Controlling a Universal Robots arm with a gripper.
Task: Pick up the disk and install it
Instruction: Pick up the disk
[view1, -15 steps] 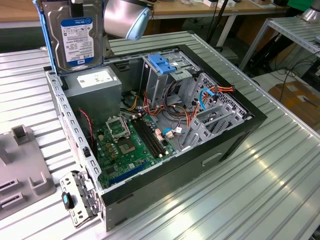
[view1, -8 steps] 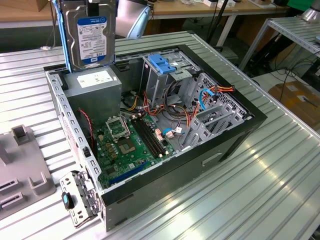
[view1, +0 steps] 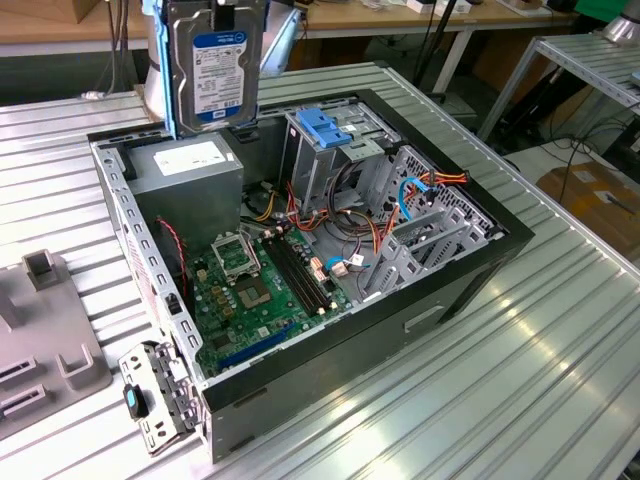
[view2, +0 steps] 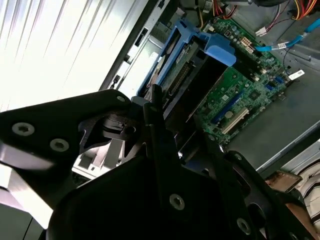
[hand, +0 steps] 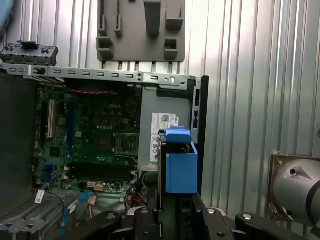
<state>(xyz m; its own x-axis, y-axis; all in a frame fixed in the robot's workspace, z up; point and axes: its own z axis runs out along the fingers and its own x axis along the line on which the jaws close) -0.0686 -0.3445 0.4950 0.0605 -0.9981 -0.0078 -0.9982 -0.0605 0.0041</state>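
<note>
The disk (view1: 215, 65), a grey hard drive with a blue-and-white label in a light-blue carrier rail, hangs upright above the back corner of the open computer case (view1: 455, 285). It is over the grey power supply (view1: 190, 165). My gripper (view1: 222, 10) is shut on its top edge. In both wrist views the disk shows edge-on, its blue carrier (view2: 220, 52) (hand: 180, 167) sticking out from between my black fingers (view2: 156, 107). The gripper (view2: 182, 132) (hand: 175, 214) sits above the grey power supply. The metal drive cage with a blue latch (view1: 325, 128) stands to the exterior view's right of the disk.
Loose red, yellow and blue cables (view1: 420, 185) lie between the cage and the case wall. A grey plastic fixture (view1: 50, 340) rests on the ribbed metal table (view1: 520, 380) at the exterior view's left. A detached bracket (view1: 150, 395) hangs at the case's near corner.
</note>
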